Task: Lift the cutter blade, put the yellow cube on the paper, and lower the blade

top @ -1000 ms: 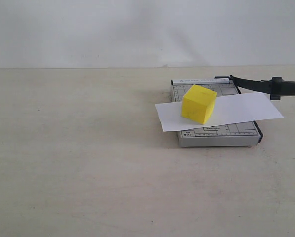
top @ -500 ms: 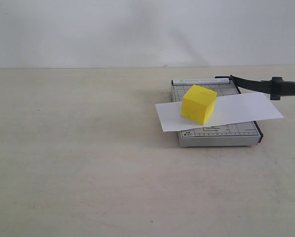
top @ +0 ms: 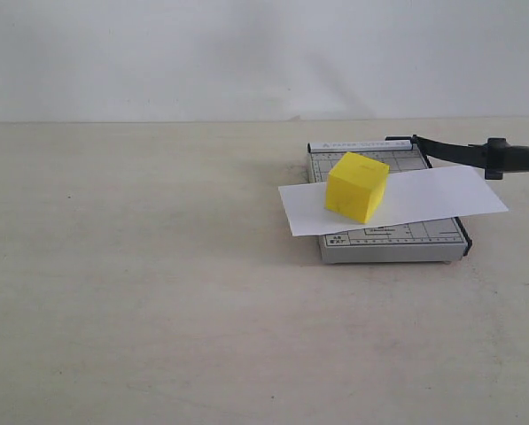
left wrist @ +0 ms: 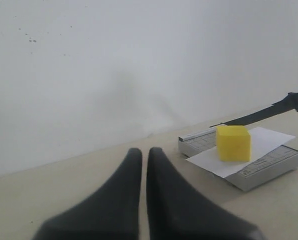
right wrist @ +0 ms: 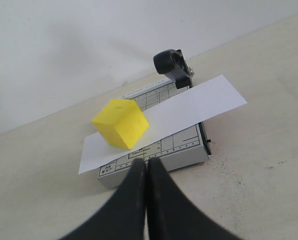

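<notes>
The yellow cube (top: pixel 356 186) sits on the white paper (top: pixel 441 195), which lies across the grey gridded cutter base (top: pixel 397 241). The cutter blade (top: pixel 459 152) stands lifted off the base, its thick black handle (top: pixel 517 159) out to the right. Neither arm shows in the exterior view. In the left wrist view my left gripper (left wrist: pixel 145 152) is shut and empty, well short of the cube (left wrist: pixel 233 143) and the blade (left wrist: pixel 268 111). In the right wrist view my right gripper (right wrist: pixel 147 162) is shut and empty, above the base's near edge (right wrist: pixel 173 147), with the cube (right wrist: pixel 121 123) and the handle (right wrist: pixel 169 62) beyond.
The cutter rests on a pale beige tabletop (top: pixel 158 266) at the right of the exterior view. A plain white wall (top: pixel 246 53) closes the back. The paper overhangs the base on both sides.
</notes>
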